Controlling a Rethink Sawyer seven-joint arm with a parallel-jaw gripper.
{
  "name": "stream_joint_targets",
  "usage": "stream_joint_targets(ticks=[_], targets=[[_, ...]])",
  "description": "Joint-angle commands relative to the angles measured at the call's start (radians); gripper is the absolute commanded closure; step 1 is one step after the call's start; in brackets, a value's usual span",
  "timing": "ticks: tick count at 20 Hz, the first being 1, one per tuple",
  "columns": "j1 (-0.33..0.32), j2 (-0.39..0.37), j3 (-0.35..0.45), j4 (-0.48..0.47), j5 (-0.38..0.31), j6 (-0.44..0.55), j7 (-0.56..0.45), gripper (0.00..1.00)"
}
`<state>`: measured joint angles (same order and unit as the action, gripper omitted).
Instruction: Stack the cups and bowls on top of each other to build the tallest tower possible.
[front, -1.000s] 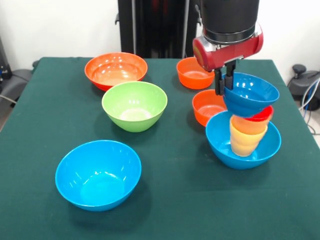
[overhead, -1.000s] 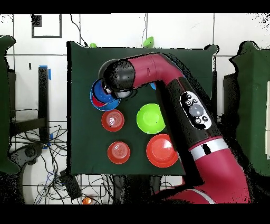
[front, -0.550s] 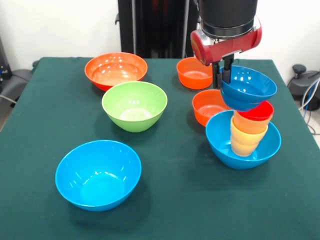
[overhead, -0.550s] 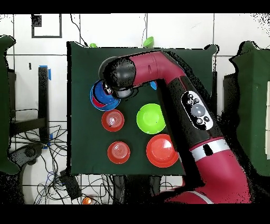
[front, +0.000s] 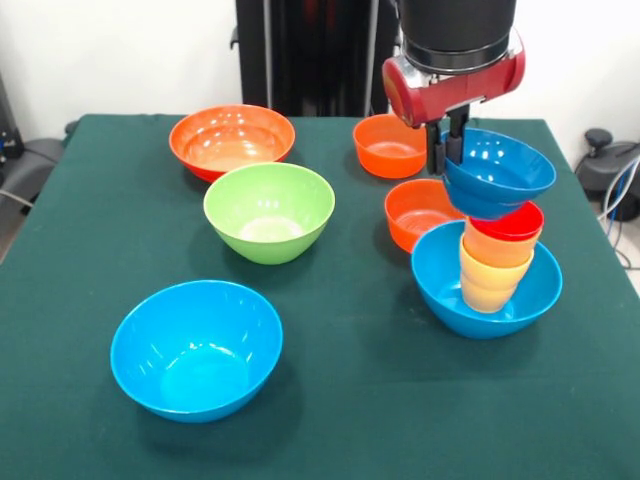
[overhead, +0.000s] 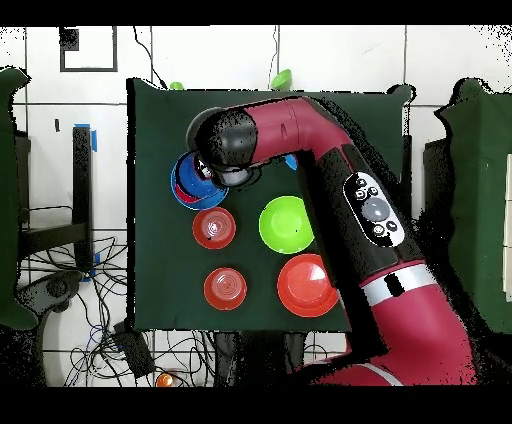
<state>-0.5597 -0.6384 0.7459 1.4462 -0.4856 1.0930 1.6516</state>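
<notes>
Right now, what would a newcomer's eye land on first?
The red and black arm's gripper, pinching the rim of a small dark blue plastic bowl atop the tower of red and orange cups, at the table's right. Then the loose bowls: a large green one mid-table and a large light blue one in front.

Surface (front: 80, 250): dark green cloth over the whole top where I work, smooth and flat.
Wall (front: 110, 50): plain white, behind the surface.
Floor (overhead: 330, 60): pale tiles with dark seams, seen from overhead.
Cables (overhead: 60, 290): black tangle on the floor beside and below my surface.
</notes>
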Motion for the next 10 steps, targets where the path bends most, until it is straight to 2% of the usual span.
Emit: stream_joint_targets(ticks=[1, 8, 10], targets=[[-0.008, 0.014, -0.007, 0.104, 0.016, -0.07, -0.037, 1.0], [-0.02, 0.002, -0.013, 0.166, 0.031, -0.112, -0.025, 1.0], [-0.015, -0.018, -0.023, 0.195, 0.032, -0.128, 0.006, 1.0]])
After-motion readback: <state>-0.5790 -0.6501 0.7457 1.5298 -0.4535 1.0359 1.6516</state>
